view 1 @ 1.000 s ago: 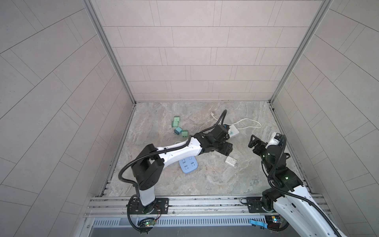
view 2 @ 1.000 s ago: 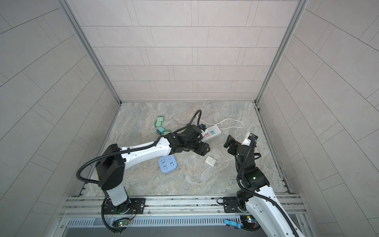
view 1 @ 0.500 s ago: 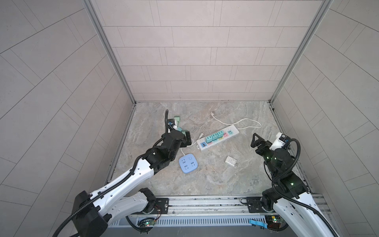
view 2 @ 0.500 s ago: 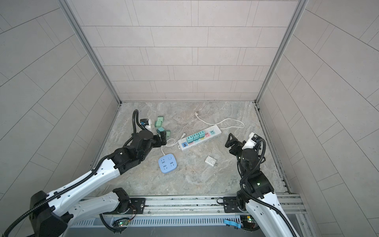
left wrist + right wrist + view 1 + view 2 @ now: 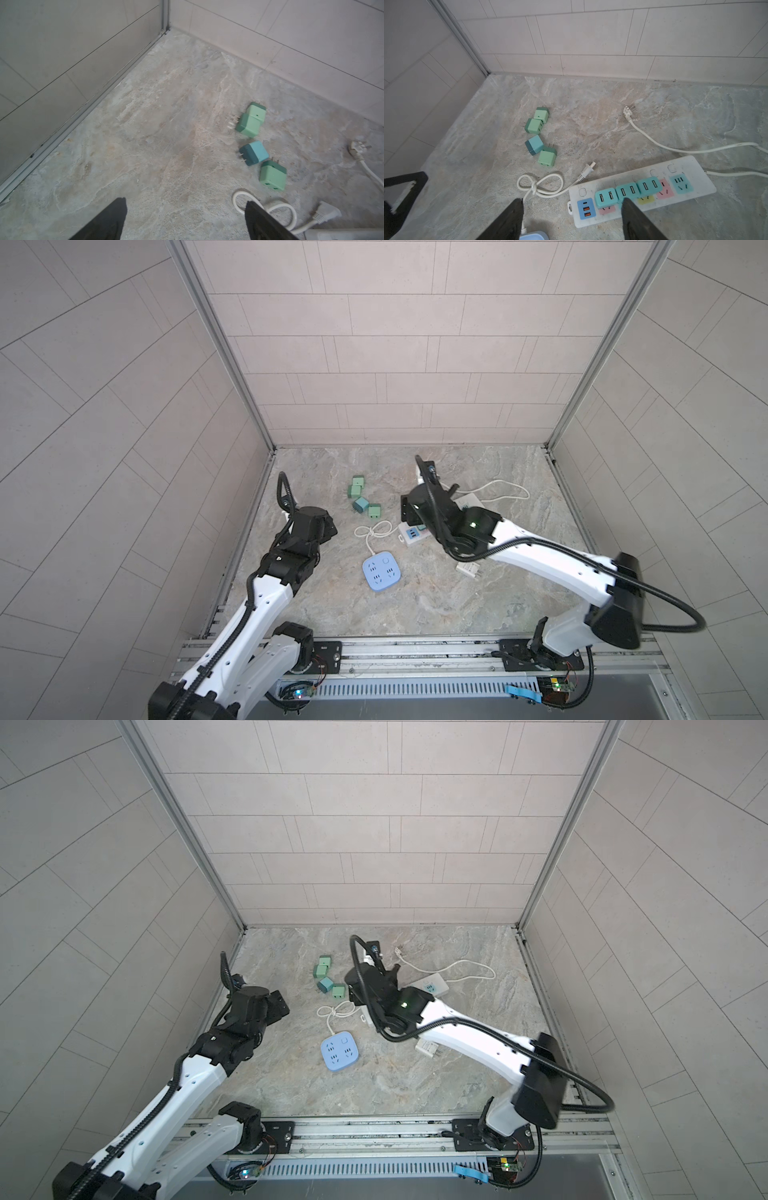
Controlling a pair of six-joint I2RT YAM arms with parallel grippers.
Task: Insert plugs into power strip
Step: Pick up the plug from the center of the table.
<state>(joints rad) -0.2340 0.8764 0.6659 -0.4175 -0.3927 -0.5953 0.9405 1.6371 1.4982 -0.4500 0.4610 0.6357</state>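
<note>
Teal on white: three plugs [image 5: 627, 192] sit seated in a row in the power strip [image 5: 702, 182], w/ at least two coloured sockets [image 5: 681, 185] at its far end vacant. The right gripper [image 5: 572, 199] hovers over the strip's USB end, jaws apart, nothing btwn them. The left gripper [image 5: 186, 201], also spread wide & empty, faces four loose plugs [image 5: 254, 152] clustered on the stone floor [image 5: 166, 104], well apart from the strip. A white charger block [image 5: 469, 571] lies nr the right arm [image 5: 540, 556].

Judged step: btwn insertions, fetching the next plug. Next move likely calls for one gripper to drop over a loose plug, close on its body w/ prongs left free, then line the prongs up w/ a vacant socket. The other could steady the strip.
</note>
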